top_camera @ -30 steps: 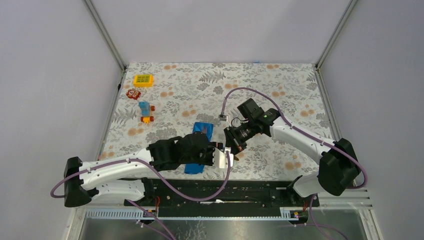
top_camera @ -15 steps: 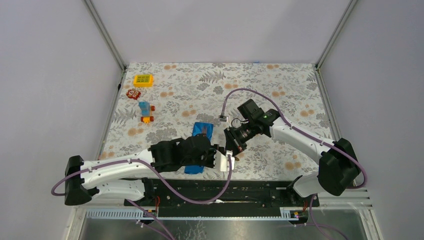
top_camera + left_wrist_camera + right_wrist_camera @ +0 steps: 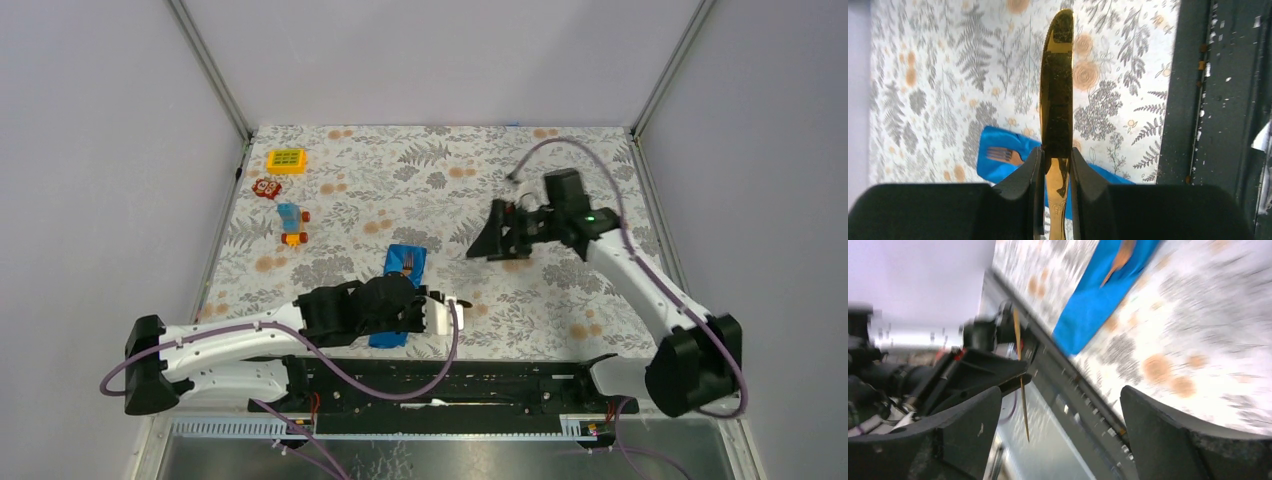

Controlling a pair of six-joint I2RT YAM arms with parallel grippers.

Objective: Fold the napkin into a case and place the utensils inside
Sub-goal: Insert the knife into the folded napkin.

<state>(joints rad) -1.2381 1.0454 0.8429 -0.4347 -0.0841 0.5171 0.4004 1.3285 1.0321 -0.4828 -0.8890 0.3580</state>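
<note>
a robotics lab test cell, not a home: plain pale panel walls (image 3: pixel 420 60) held by bare aluminium posts (image 3: pixel 210 70) close in a floral-clothed table (image 3: pixel 400 170); two white-and-black robot arms (image 3: pixel 230 340) with loose purple cables (image 3: pixel 456 335) are bolted to a black rail (image 3: pixel 480 385) at the bottom of the frame, a grey metal tray (image 3: pixel 450 455) below it.

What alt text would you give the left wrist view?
The left gripper clamps a shiny gold-coloured knife by its handle end, blade pointing away over the floral tablecloth. Behind it lies the blue napkin case, with the tines of a fork poking from one end. A black rail runs down the right edge.
</note>
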